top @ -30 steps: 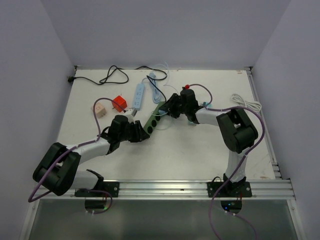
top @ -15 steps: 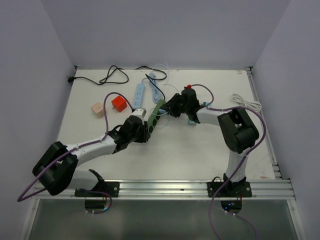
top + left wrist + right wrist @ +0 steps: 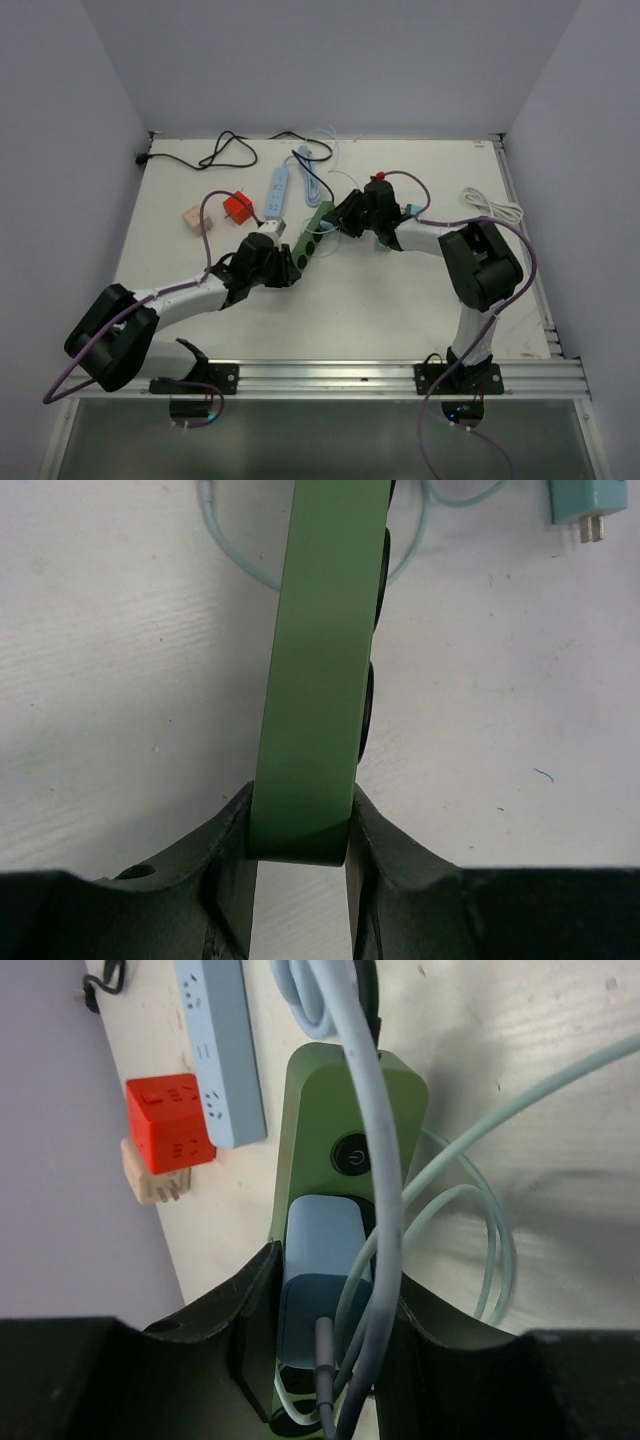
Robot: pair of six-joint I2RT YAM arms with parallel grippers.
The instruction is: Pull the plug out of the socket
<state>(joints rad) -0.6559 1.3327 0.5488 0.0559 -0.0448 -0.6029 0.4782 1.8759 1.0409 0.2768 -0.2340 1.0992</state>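
Observation:
A green power strip [image 3: 314,231] lies slantwise at mid table. A pale blue plug [image 3: 322,1260] sits in it, just below its round power button. My right gripper [image 3: 325,1310] is shut on the blue plug, with a pale blue cable [image 3: 370,1110] also running between the jaws. In the top view the right gripper [image 3: 343,217] is at the strip's far end. My left gripper [image 3: 300,850] is shut on the near end of the green strip [image 3: 320,660], one jaw on each long side. In the top view the left gripper [image 3: 290,262] is at the strip's near end.
A light blue power strip [image 3: 278,190], a red cube adapter [image 3: 237,206] and a beige cube [image 3: 195,217] lie to the left of the green strip. A black cable [image 3: 215,152] lies at the back left, a white cable [image 3: 495,207] at the right. A loose teal plug [image 3: 590,500] lies nearby.
My left gripper has stayed closed on the green strip's near end. The right gripper has stayed on the plug.

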